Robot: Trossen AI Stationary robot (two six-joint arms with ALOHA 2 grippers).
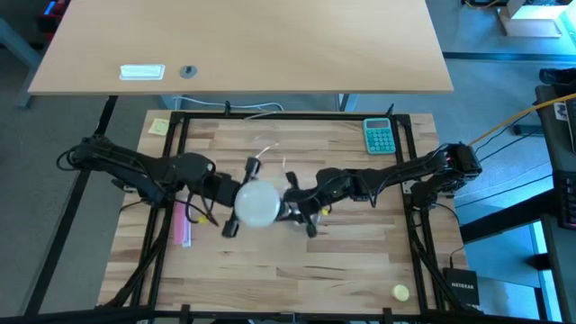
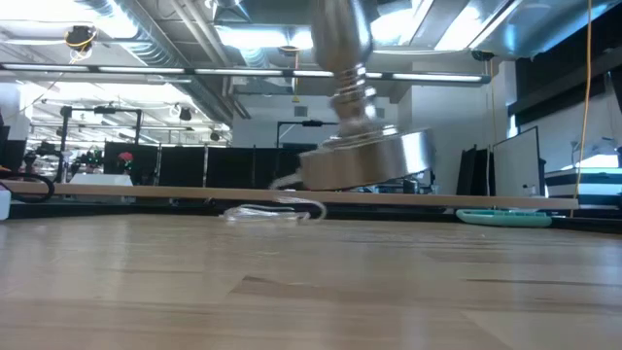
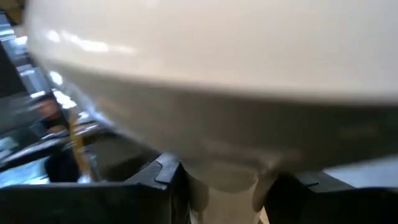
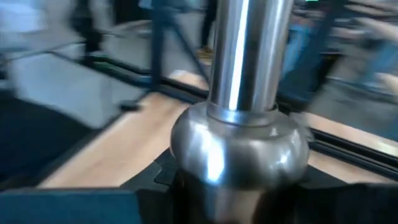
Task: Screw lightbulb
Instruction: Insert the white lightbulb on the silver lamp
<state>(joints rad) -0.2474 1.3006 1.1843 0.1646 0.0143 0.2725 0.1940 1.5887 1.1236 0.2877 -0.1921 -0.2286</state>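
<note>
At table centre, the left gripper (image 1: pixel 227 200) holds the round white frosted lightbulb (image 1: pixel 256 204) by its neck, jaws closed on it, while the right gripper (image 1: pixel 297 203), at its 3 o'clock, clamps the silvery metal socket stand (image 4: pixel 239 146); seating appears unfinished.

White bulb, silver stand, pale wood

The lightbulb (image 1: pixel 256 204) is frosted white, its globe shading to a dull cream-grey underside in the left wrist view. The socket stand (image 2: pixel 362 146) is polished silver with bright streaked reflections. Both arms are dark, near black. The table (image 1: pixel 360 261) is light butcher-block wood in striped planks, framed in black. On it lie a teal calculator (image 1: pixel 379 136), a yellow sticky note (image 1: pixel 159 126), a pink strip (image 1: pixel 186 227) and a small yellow object (image 1: pixel 400 292).
</note>
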